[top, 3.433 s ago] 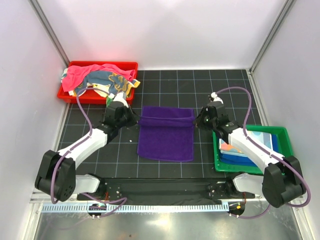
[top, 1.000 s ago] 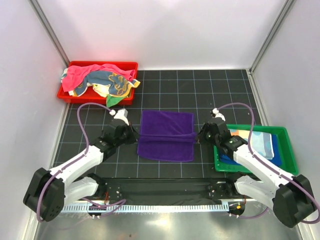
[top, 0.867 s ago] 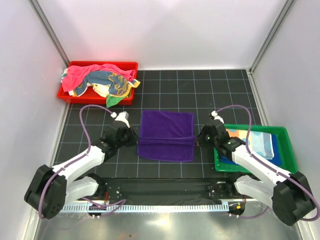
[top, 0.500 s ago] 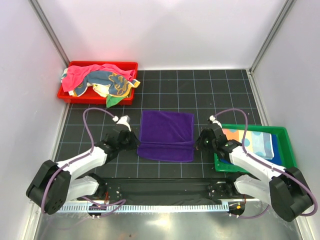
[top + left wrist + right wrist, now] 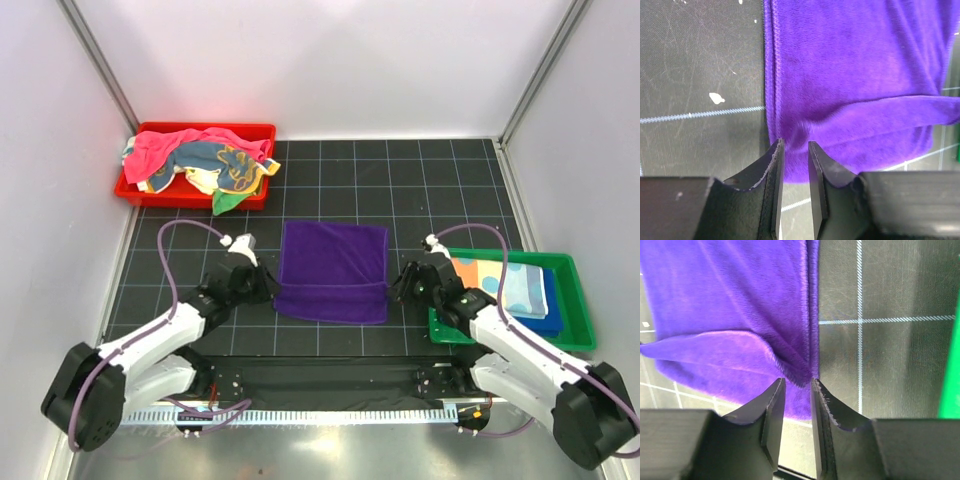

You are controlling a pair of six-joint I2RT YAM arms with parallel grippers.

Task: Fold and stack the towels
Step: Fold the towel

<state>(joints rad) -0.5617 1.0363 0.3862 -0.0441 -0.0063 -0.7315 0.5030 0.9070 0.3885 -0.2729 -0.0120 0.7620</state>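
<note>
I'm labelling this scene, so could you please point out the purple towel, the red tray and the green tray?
purple towel [image 5: 332, 268]: top view, its middle.
red tray [image 5: 258, 128]: top view, far rim.
green tray [image 5: 540, 257]: top view, far rim.

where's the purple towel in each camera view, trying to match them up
top external: the purple towel lies mid-picture on the black grid mat.
left wrist: it fills the upper right.
right wrist: it fills the upper left.
shared landmark: the folded layer's edge crossing the towel shows in all three views.
</note>
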